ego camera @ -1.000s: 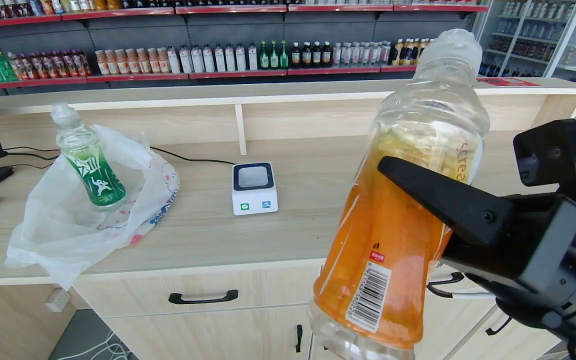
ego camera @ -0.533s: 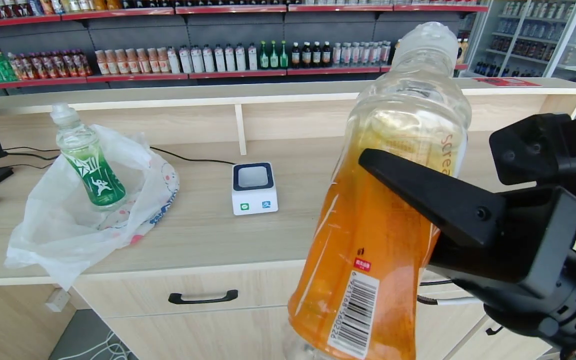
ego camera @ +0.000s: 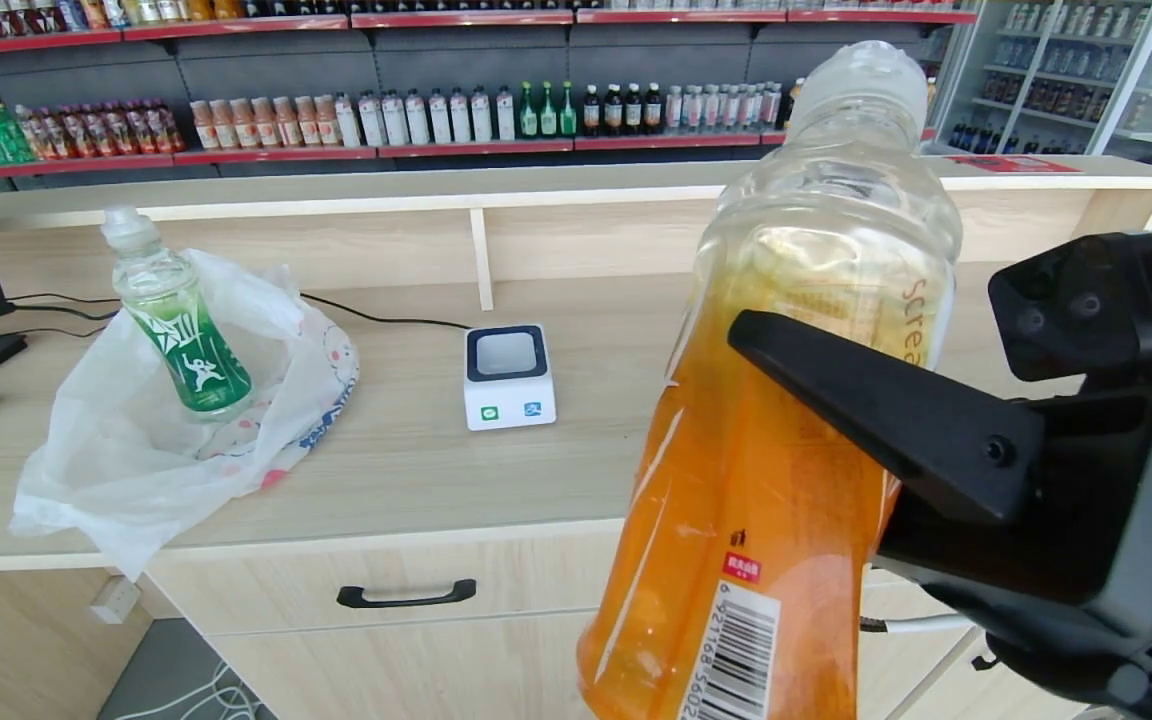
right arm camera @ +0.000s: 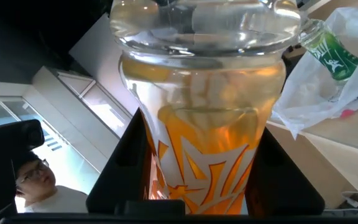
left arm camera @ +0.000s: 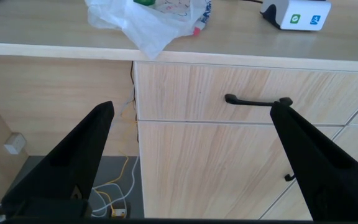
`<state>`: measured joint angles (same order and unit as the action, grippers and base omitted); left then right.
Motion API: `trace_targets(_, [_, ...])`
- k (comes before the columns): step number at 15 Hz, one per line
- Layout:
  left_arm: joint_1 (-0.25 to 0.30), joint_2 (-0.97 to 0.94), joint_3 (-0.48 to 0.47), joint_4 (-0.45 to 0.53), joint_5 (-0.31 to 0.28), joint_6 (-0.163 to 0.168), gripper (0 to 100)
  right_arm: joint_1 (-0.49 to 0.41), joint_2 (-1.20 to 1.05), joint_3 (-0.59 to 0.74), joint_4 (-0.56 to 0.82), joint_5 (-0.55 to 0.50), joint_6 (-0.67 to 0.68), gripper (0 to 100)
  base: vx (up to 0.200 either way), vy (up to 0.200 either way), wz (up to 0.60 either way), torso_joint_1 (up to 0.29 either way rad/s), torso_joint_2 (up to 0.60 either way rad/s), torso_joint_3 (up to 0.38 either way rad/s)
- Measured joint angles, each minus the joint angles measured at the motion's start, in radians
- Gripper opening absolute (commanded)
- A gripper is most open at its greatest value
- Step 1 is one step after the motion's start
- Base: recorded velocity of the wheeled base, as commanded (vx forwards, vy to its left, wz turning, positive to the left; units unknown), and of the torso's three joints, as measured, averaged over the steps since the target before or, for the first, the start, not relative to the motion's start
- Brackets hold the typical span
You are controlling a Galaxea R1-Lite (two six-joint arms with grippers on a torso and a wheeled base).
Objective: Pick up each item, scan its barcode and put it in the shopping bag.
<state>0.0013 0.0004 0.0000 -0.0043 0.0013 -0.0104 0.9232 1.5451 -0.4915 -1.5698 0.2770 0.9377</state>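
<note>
Since a second ago the right gripper [ego camera: 836, 400] has carried its load leftward and down, so the barcode label [ego camera: 741, 650] now runs off the lower edge of the head view. Its black fingers [ego camera: 866, 410] are clamped on the clear plastic bottle of orange drink [ego camera: 766, 500], one on each side of the waist in the right wrist view. The far finger is hidden behind the bottle in the head view, so its contact there is only presumed. The bottle hangs in the air, tilted with its pale cap up and away, in front of the light wooden counter [ego camera: 416, 470] and not touching it. Farther out on the counter sits a small white cube-shaped scanner [ego camera: 508, 375], window up. Left of that lies the white plastic shopping bag [ego camera: 116, 450], crumpled open, with a green-labelled clear bottle [ego camera: 181, 330] standing in it, leaning slightly. The left gripper [left arm camera: 191, 168] hangs low before the drawer fronts, jaws spread wide and empty, with a black drawer handle [left arm camera: 257, 101] beyond it.
</note>
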Motion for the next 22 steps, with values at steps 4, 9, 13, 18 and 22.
trace_targets(4, [0.0, 0.0, 0.0, 0.0, 0.0, 0.0, 100, 0.001, -0.044, 0.054, 0.0, 0.001, -0.002, 0, 0.0, 0.0, 0.0, 0.0, 0.0, 0.0])
trace_targets(9, [0.0, 0.0, 0.0, 0.0, 0.0, 0.0, 100, -0.003, -0.088, 0.078, 0.0, 0.022, -0.096, 0, 0.0, 0.0, 0.0, 0.0, 0.0, 0.0])
trace_targets(13, [0.0, 0.0, 0.0, 0.0, 0.0, 0.0, 100, -0.076, -0.064, 0.121, -0.001, 0.103, -0.317, 0, 0.0, 0.0, 0.0, 0.0, 0.0, 0.0])
trace_targets(18, [0.0, 0.0, 0.0, 0.0, 0.001, 0.0, 100, -0.307, 0.042, 0.132, 0.001, 0.098, -0.665, 0, 0.0, 0.0, 0.0, 0.0, 0.0, 0.0])
trace_targets(22, [0.0, 0.0, 0.0, 0.0, 0.0, 0.002, 100, -0.536, 0.052, 0.181, 0.001, 0.047, -0.863, 0, 0.0, 0.0, 0.0, 0.0, 0.0, 0.0])
